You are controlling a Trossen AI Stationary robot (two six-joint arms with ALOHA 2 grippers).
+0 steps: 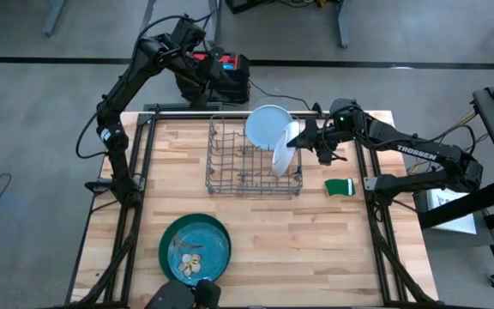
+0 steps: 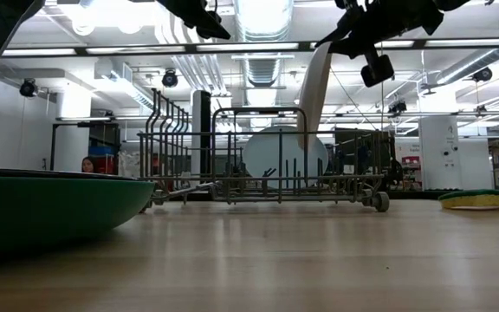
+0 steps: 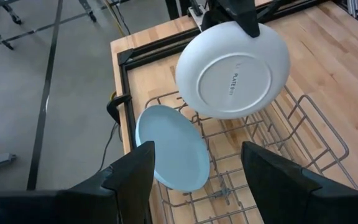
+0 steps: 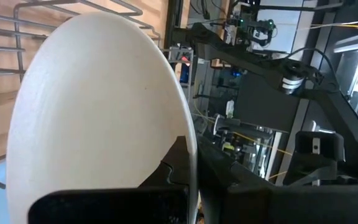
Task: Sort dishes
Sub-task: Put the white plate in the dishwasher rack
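Observation:
My right gripper (image 1: 312, 140) is shut on a white plate (image 1: 285, 151), which it holds on edge over the right part of the grey wire rack (image 1: 230, 167). The low view shows this plate (image 2: 314, 87) edge-on, with its lower rim at about the height of the rack's top wires. A pale blue plate (image 3: 173, 146) stands leaning between the rack's wires. A teal plate with a light motif (image 1: 197, 251) lies inside the larger dark green plate (image 1: 168, 240) near the table's near edge. My left gripper (image 3: 197, 186) is open, high above the rack's far left side. My right gripper pinches the white plate by its rim (image 4: 186, 127), one finger on each face, and one finger (image 4: 174, 168) shows against the plate's front. It comes from the table's right, slanting down. The plate stands nearly upright on edge; I cannot tell whether it touches the rack.
A green sponge (image 1: 340, 186) lies on the table to the right of the rack. A black and red device (image 1: 221, 73) sits beyond the table's far edge. Black frame rails (image 1: 144, 163) run along both sides of the table. Bare wood lies between the rack and the green plate.

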